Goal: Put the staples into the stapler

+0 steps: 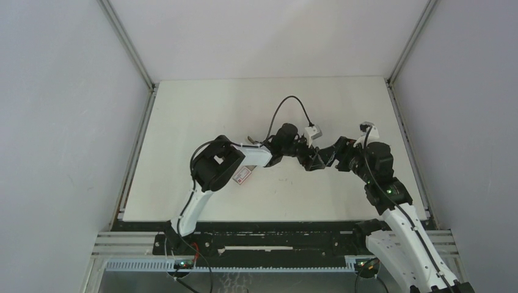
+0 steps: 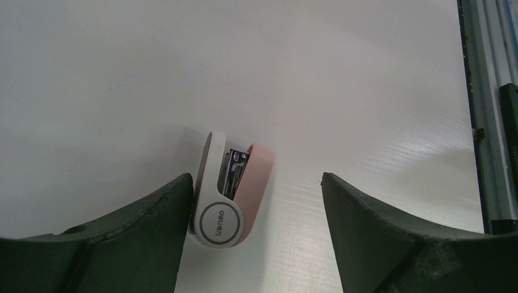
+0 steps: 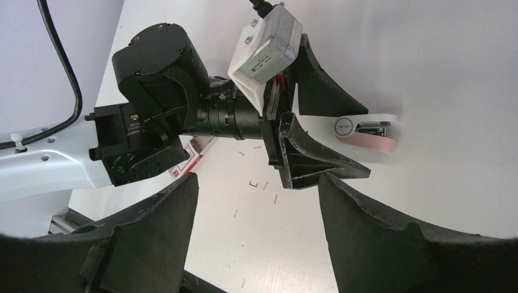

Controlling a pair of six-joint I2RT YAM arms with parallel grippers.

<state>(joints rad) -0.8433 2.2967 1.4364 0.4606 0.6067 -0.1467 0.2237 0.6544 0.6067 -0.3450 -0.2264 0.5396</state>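
Both arms reach to mid-counter (image 1: pixel 214 104) and meet nose to nose. The L arm (image 1: pixel 211 168) is bent at the elbow w/ its forearm running to the right. The R arm (image 1: pixel 382 177) leans in from the right.

Left gripper (image 2: pixel 256 182) is low over the counter, jaws wide apart, not clamping anything. 1 stapler (image 2: pixel 223 201), white w/ a pink half, lies on its side between the fingers. It's against one finger (image 2: pixel 165 207) w/ a clear gap to the other. Metal shows between its two halves.

Right gripper (image 3: pixel 258 180) is also spread wide w/ nothing in it, pointing at the left gripper from close by.

1 staples box (image 1: pixel 243 176), red & white, is flat on the counter under the L forearm, well apart from the stapler. Loose staples (image 3: pixel 253 183) are scattered near the grippers, approx a handful, too small to count exactly.
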